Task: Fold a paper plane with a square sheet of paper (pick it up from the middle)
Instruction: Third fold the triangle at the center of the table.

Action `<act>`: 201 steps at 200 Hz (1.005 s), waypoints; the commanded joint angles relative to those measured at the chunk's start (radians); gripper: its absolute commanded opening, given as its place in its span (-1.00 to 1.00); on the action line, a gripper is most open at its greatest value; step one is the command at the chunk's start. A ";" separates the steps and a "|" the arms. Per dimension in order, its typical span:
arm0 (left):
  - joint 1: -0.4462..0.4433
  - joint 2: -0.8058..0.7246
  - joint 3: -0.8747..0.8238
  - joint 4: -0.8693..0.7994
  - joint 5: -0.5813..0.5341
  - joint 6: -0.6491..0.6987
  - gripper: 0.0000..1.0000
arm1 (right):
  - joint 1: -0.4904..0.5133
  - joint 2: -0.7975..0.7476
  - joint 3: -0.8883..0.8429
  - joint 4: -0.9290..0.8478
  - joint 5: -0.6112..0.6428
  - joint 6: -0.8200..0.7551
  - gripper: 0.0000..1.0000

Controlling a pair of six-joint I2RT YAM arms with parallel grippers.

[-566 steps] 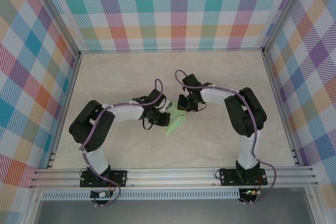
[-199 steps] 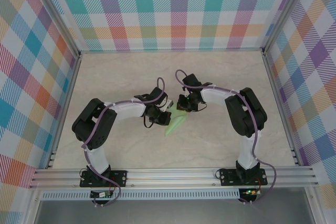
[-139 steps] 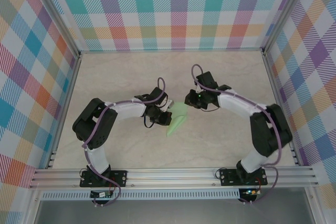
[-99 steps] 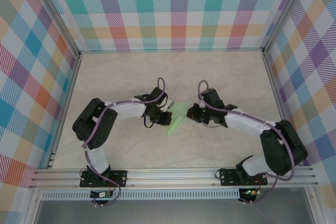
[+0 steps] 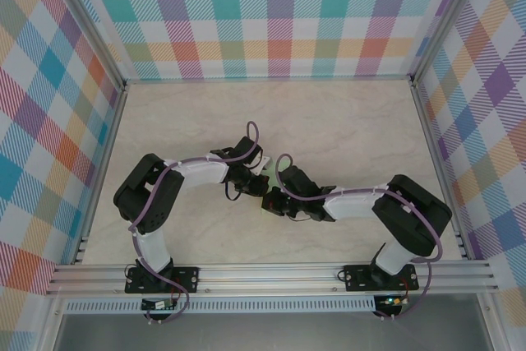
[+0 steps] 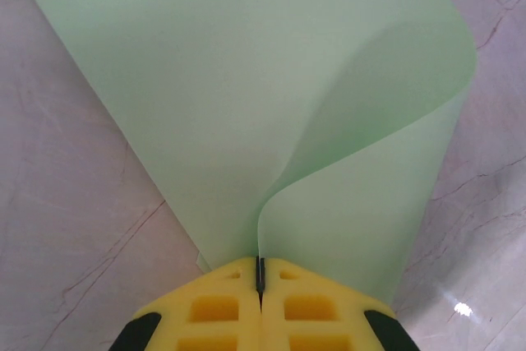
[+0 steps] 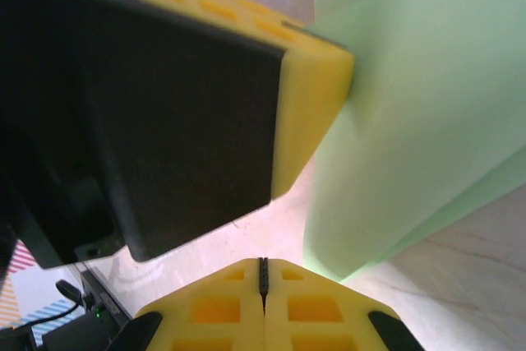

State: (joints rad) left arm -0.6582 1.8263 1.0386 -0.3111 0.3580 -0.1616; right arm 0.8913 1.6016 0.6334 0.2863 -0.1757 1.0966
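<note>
Seen from its own wrist, the right gripper (image 7: 263,275) has its yellow pads pressed flat together, with nothing visible in the seam. Just past the tips and to their right, the lower corner of the paper (image 7: 411,121) comes down to the table (image 7: 460,260). I cannot tell whether that corner touches the pads. Ahead and to the left, close over this gripper, hangs a finger (image 7: 197,113) of the other arm. It has a black shell and a yellow pad, and the pad's corner is against the paper's face.

From the left wrist, the left gripper (image 6: 260,273) is clamped on the paper. Its pads meet, and an edge of the pale green sheet runs straight into the seam between them. Ahead of the tips the paper fans out wide: the left part lies flat, while the right part lifts and curls over in a loose roll. Marbled table shows to either side.

From above, the two grippers sit close together at mid-table, the right one just nearer the arm bases than the left. Slivers of green show beside them, mostly just beyond the right gripper. The left arm reaches in from the left, and the right arm lies low and stretches leftward. Farther off, the table runs back to the checked walls (image 5: 279,14).
</note>
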 commanded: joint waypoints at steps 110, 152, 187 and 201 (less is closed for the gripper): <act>0.002 0.059 0.007 -0.036 0.012 0.028 -1.00 | 0.034 0.138 -0.024 0.145 -0.005 0.063 -0.87; 0.003 0.060 0.009 -0.040 0.012 0.030 -1.00 | 0.034 0.122 -0.020 0.100 0.001 0.062 -0.87; 0.003 0.057 0.009 -0.045 0.009 0.033 -1.00 | 0.034 0.057 -0.012 0.079 0.008 0.045 -0.85; 0.003 0.060 0.012 -0.045 0.010 0.033 -1.00 | 0.035 0.078 -0.001 0.102 -0.015 0.048 -0.86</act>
State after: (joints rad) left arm -0.6575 1.8389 1.0504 -0.3138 0.3744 -0.1474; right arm 0.9176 1.6836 0.6102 0.3931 -0.1696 1.1595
